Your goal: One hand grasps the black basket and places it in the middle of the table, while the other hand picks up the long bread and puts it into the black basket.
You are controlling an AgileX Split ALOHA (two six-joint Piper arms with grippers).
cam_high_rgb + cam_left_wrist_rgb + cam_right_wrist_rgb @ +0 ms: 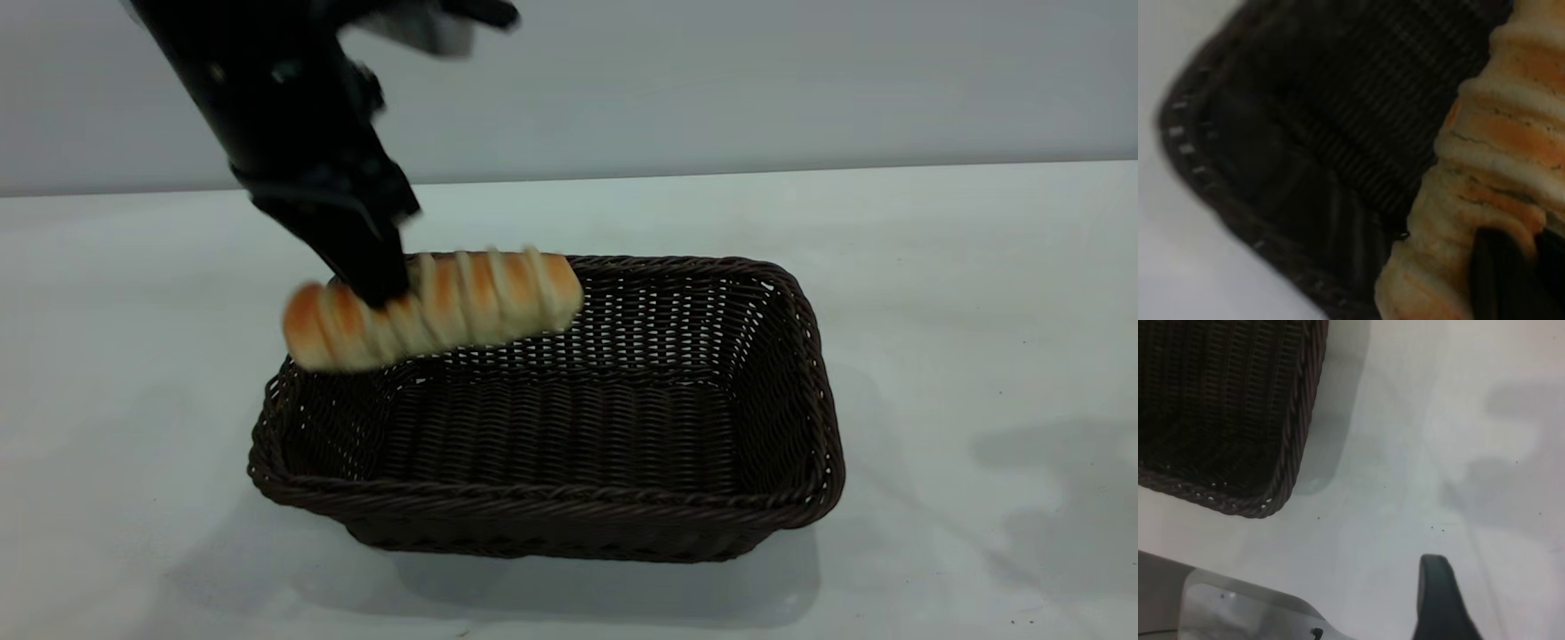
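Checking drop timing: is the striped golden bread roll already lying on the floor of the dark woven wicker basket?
No, the striped golden bread roll hangs clamped in the left gripper above the dark woven wicker basket.

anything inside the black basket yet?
No. The dark woven wicker basket shows only bare woven floor. The striped golden bread roll hangs above its left rim in the left gripper, hiding a bit of that corner.

There is one black basket (569, 516), a woven wicker one, and one long bread (462, 307) with pale stripes. One table (978, 311), white, carries the basket. One gripper, the left gripper (378, 284), shows in the exterior view; one right gripper fingertip (1438, 600) shows in the right wrist view.
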